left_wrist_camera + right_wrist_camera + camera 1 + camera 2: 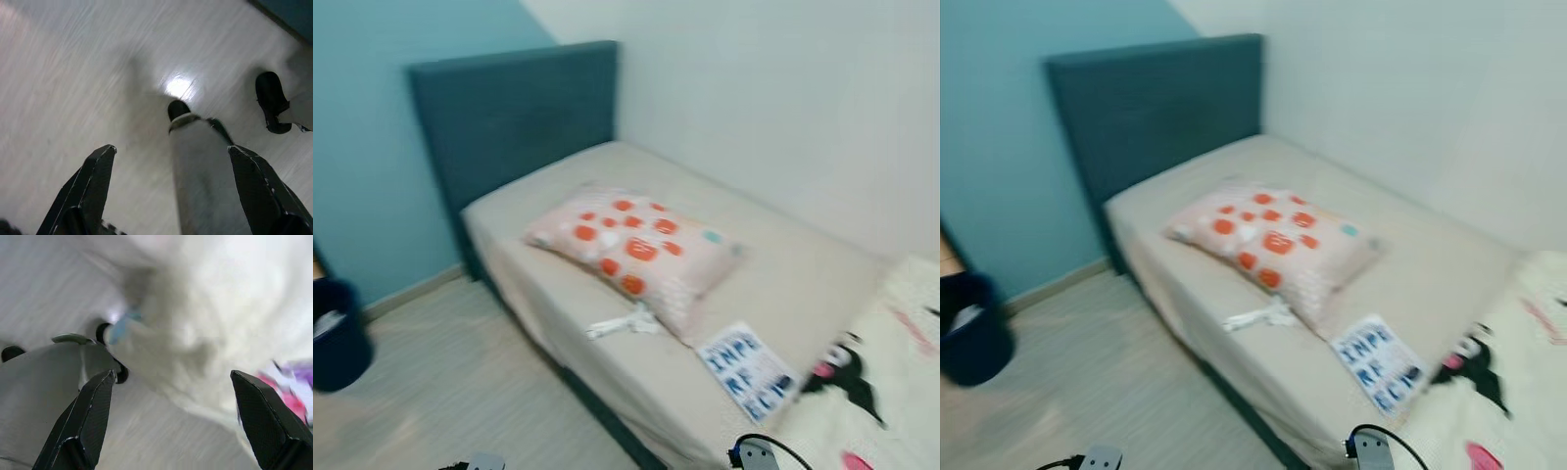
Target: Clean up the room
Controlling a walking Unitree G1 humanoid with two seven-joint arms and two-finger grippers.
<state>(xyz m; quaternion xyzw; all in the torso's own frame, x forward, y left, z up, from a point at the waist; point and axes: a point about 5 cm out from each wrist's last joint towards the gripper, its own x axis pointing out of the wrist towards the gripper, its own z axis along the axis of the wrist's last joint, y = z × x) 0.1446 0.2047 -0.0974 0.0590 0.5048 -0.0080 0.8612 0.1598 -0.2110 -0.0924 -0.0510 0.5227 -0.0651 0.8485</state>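
Plump spotted fabric pillow, flat rectangular booklet, smooth beige mattress

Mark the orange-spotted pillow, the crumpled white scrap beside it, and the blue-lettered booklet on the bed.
orange-spotted pillow (pixel 631 245): left eye view, middle of its top face.
crumpled white scrap (pixel 625 324): left eye view, its centre, at the bed's near edge.
blue-lettered booklet (pixel 747 371): left eye view, middle of its cover.

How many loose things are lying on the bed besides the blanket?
3: a pillow mid-mattress, a white crumpled scrap at its front edge, and a blue-lettered booklet beside the blanket. The blanket may hide more.
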